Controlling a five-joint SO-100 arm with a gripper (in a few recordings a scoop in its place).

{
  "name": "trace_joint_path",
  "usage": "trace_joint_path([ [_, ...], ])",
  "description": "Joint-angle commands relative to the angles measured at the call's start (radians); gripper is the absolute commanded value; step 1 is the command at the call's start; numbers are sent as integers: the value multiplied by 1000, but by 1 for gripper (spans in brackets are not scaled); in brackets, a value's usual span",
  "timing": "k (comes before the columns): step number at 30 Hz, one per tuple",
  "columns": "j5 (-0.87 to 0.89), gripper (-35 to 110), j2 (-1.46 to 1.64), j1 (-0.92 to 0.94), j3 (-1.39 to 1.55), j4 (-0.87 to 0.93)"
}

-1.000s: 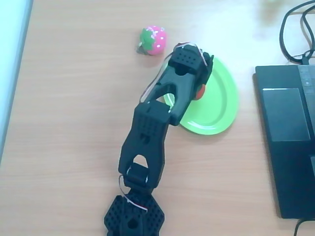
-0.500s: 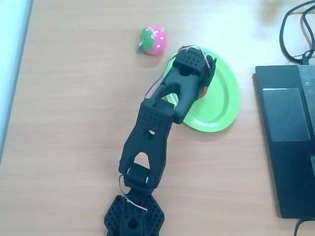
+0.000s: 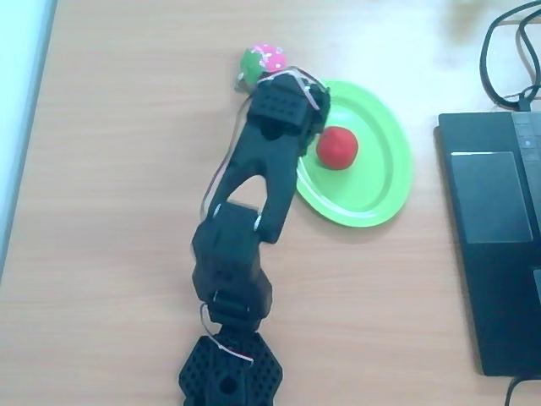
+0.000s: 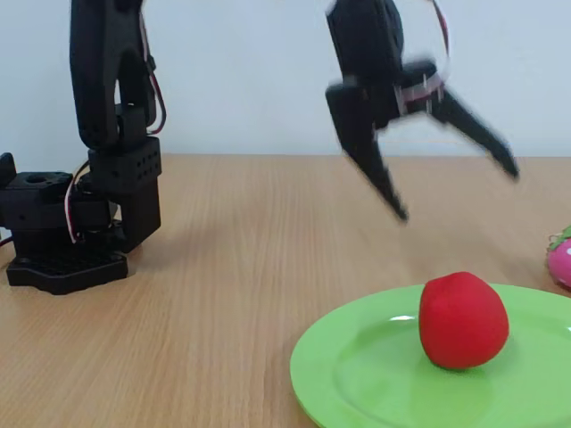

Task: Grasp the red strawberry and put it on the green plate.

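Observation:
The red strawberry (image 3: 336, 147) (image 4: 462, 320) lies on the green plate (image 3: 380, 182) (image 4: 357, 374), left of the plate's middle in the overhead view. My gripper (image 4: 455, 189) hangs open in the air above and behind the plate in the fixed view, with nothing between its spread fingers. From overhead, the black arm (image 3: 270, 144) covers the plate's left rim, and the fingers are hidden under the wrist.
A pink dotted strawberry toy (image 3: 264, 61) (image 4: 560, 259) lies just beyond the gripper, off the plate. A black laptop (image 3: 494, 237) and cables (image 3: 507, 59) fill the right side. The arm's base (image 3: 226, 372) (image 4: 67, 223) stands at the near edge.
The gripper has opened and let go of the red strawberry, which now rests on the plate. The arm has swung left and lifted away from it.

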Motion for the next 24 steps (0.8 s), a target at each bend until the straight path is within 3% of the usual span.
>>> trace_joint_path([
  [1, 23, 19, 285, -48, 164, -103],
  [6, 193, -8, 663, -114, 471, -325],
  [8, 302, -8, 836, -135, 612, -403],
  [13, 232, -8, 1241, -236, 1025, -552],
  [17, 143, -8, 1508, -256, 1342, -560],
  [24, 126, -8, 1614, -284, 1577, -541],
])
